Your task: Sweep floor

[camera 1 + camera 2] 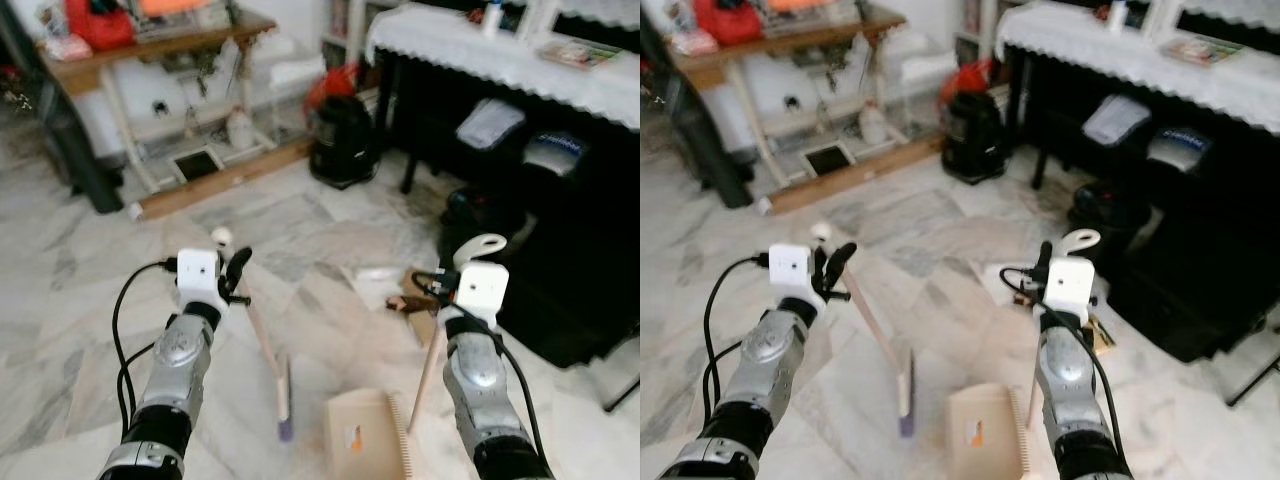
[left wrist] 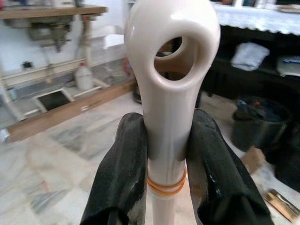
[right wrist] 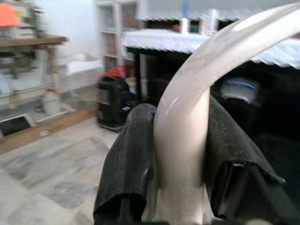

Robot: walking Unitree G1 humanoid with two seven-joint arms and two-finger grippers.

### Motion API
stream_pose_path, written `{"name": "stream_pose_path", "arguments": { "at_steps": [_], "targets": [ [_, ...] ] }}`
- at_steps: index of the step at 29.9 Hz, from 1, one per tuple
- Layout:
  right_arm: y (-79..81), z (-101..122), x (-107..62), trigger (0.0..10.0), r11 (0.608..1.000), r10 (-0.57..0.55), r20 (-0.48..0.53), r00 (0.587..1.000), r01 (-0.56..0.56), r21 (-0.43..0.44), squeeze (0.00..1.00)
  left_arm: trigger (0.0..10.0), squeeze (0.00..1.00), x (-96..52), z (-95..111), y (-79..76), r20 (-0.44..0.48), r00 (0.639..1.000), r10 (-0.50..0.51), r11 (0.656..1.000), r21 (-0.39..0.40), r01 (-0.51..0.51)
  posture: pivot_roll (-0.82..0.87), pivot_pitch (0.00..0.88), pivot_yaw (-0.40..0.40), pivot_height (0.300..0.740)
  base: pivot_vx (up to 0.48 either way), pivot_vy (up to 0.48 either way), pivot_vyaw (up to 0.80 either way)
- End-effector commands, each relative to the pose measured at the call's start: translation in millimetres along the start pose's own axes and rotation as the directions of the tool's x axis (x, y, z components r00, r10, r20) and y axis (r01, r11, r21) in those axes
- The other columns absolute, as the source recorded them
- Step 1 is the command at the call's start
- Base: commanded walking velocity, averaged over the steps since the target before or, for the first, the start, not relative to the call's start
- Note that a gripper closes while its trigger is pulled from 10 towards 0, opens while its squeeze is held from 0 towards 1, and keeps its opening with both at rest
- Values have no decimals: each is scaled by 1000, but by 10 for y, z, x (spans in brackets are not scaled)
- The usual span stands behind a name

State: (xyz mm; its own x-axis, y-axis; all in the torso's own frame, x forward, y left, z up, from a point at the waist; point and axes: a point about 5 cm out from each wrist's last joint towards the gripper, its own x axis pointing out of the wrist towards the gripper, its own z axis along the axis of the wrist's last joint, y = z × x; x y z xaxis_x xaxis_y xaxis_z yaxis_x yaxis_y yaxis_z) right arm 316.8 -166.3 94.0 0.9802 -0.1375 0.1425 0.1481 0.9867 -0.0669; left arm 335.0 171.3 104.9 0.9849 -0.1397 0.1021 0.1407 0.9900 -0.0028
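Left eye view
- Left tool: raised over the marble floor, its black fingers shut on the upper end of the broom
- Broom: cream knob just above the left tool, tan stick slanting down and away from it to a purple-tipped brush end on the floor
- Right tool: level with the left tool and well apart from it, closed on the top of the dustpan
- Dustpan: white looped handle end just above the right tool, tan stick running down beneath it to a tan pan with a comb edge, resting on the floor between the two arms
- Litter: paper and a brown scrap on the floor just left of the right tool
- Beyond the tools: black vacuum cleaner and a wooden bench with red things on it
- Right of the right tool: dark bench under a white lace cloth

Right eye view
- Same scene: both tools gripping their sticks, pan on the floor below and between them

Left wrist view
- Left tool: fingers pressed against both sides of the cream broom handle, just below its ring-shaped end; an orange rubber band circles the stick beneath the grip

Right wrist view
- Right tool: fingers clamped on the curved white dustpan handle, which arches up past them
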Motion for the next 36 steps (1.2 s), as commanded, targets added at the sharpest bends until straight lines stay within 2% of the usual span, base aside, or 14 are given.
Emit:
{"name": "stream_pose_path", "arguments": {
  "at_steps": [1,36],
  "targets": [
    [-19,74,35,10000,1000,-16,32,999,15,19,0,10000,0,43,78,-24,31,999,-12,1000,10,12,-103,0,44,740,0,0,-788],
    [-8,72,34,10000,1000,-5,33,999,5,19,0,10000,0,25,76,-38,38,999,-19,1000,9,19,-102,0,37,740,0,0,-792]
  ]
}}
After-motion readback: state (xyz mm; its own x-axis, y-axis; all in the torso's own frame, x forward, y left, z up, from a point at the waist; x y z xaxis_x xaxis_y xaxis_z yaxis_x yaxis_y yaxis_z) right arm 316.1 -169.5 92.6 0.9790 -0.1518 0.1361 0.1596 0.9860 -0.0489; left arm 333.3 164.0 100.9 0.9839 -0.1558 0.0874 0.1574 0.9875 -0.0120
